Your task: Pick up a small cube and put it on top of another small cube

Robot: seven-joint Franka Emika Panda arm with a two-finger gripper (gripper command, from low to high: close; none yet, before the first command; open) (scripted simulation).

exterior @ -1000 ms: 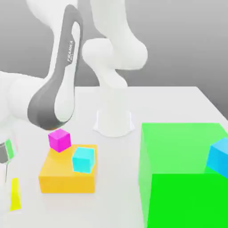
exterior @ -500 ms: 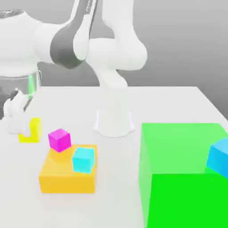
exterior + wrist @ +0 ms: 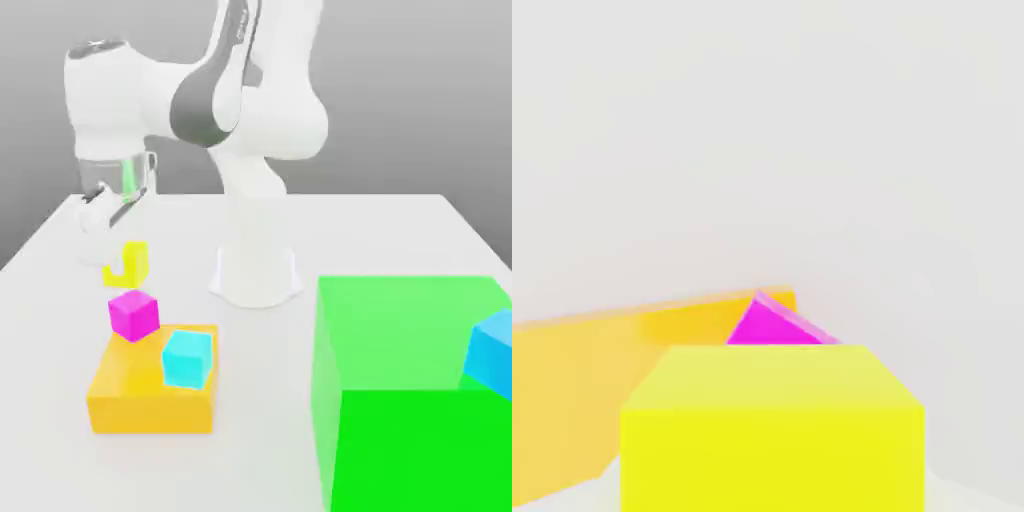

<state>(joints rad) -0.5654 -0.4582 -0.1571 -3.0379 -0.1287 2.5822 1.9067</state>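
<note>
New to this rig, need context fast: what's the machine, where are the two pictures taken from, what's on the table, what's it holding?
It's a simulated single white robot arm with a two-finger gripper. One picture is from a camera off the arm; the other from a camera on its hand. On the white table: a magenta cube and a cyan cube on a flat orange block, plus a big green block carrying a blue cube. The gripper is shut on a small yellow cube, held in the air near the magenta one.

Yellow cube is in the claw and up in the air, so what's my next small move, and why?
Probably ease the claw down. The yellow cube it grips hangs just above the magenta cube, which rests on the orange block beside the cyan cube.
</note>
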